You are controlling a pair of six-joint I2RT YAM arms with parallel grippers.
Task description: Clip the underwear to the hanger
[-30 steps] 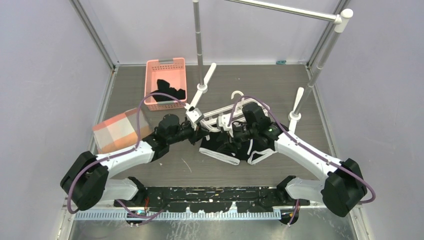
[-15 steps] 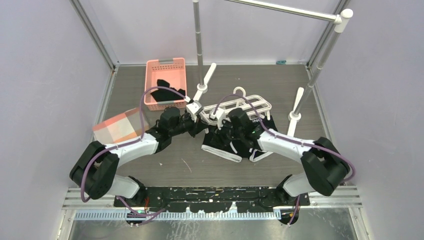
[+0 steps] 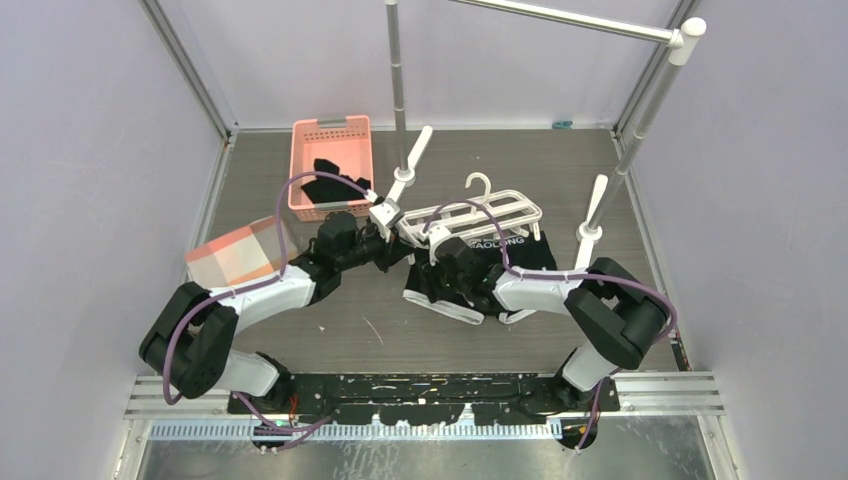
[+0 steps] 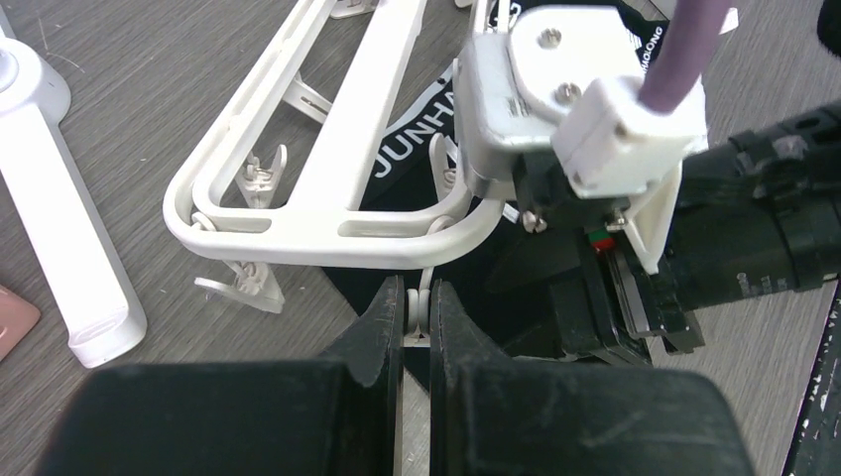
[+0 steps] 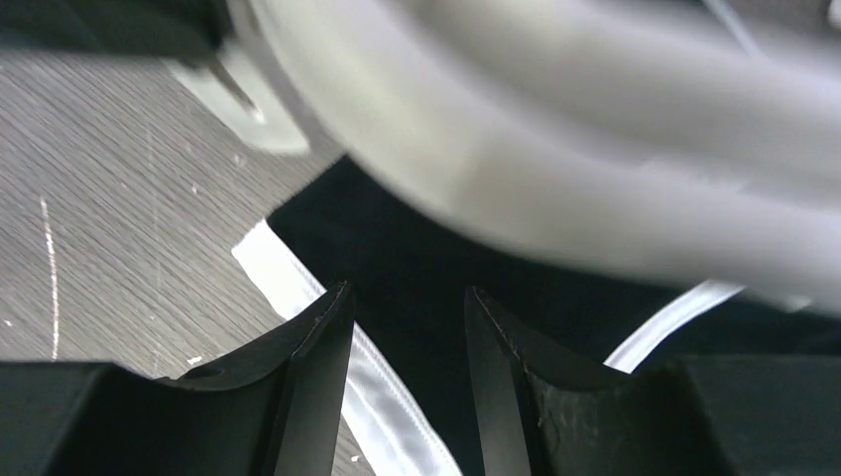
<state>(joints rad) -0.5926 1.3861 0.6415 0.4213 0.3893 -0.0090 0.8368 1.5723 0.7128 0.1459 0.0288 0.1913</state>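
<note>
The white hanger (image 3: 485, 212) is held above the table, partly over the black underwear (image 3: 520, 250), whose lettered waistband (image 4: 402, 149) shows under the frame (image 4: 327, 213). My left gripper (image 4: 417, 309) is shut on one small white clip hanging from the frame's near-left corner. In the top view, that gripper (image 3: 398, 238) sits at the hanger's left end. The right gripper (image 5: 407, 307) is open just above the black fabric and its white piping (image 5: 382, 392), with the blurred hanger bar (image 5: 595, 129) close overhead. From above, the right gripper (image 3: 441, 268) is over the underwear's left part.
A pink basket (image 3: 330, 132) holding black garments (image 3: 340, 182) stands at the back left. A pale orange box (image 3: 238, 260) sits left of my left arm. The grey rail stand's poles (image 3: 398, 90) and white feet (image 3: 410, 160) (image 3: 595, 212) flank the hanger.
My right arm has lowered its gripper over the underwear's left part. The hanger and my left gripper have shifted slightly toward the back.
</note>
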